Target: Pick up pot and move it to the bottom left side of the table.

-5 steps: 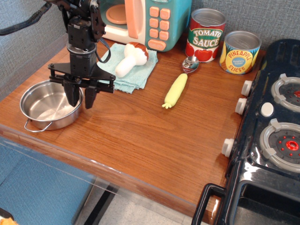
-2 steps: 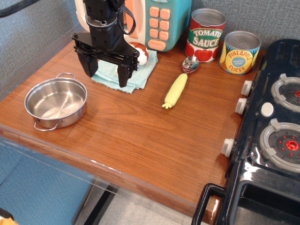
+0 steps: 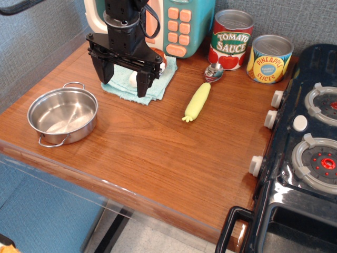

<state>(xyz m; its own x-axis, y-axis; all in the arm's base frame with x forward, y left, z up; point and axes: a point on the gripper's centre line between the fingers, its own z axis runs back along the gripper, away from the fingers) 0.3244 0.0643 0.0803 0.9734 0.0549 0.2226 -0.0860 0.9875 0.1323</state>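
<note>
Gripper [image 3: 125, 79]: black, two fingers spread wide with nothing between them; it hangs above the teal cloth [image 3: 138, 84], well apart from the pot.
Below the gripper: the cloth lies by the toy microwave [image 3: 176, 23]; something white and brown on it is mostly hidden behind the fingers, so I cannot name it.
Pot [image 3: 63, 115]: upright and seemingly empty, near the left front corner of the table [image 3: 174, 158], one wire handle toward the front edge and one toward the back.
Task state: judging from the position, the pot already seems to stand in the bottom left area, and nothing holds it.
Handling: thin steel, probably light and stiff; the polished wall is slippery, so a weak pinch may slide.
Where to hold: I would take the rim, one finger inside and one outside; the wire handles are thin and may turn in the grip.
Other things: yellow corn [image 3: 197, 101] and a spoon [image 3: 213, 72] near the middle, two cans [image 3: 250, 47] at the back, black stove [image 3: 303, 147] on the right.
</note>
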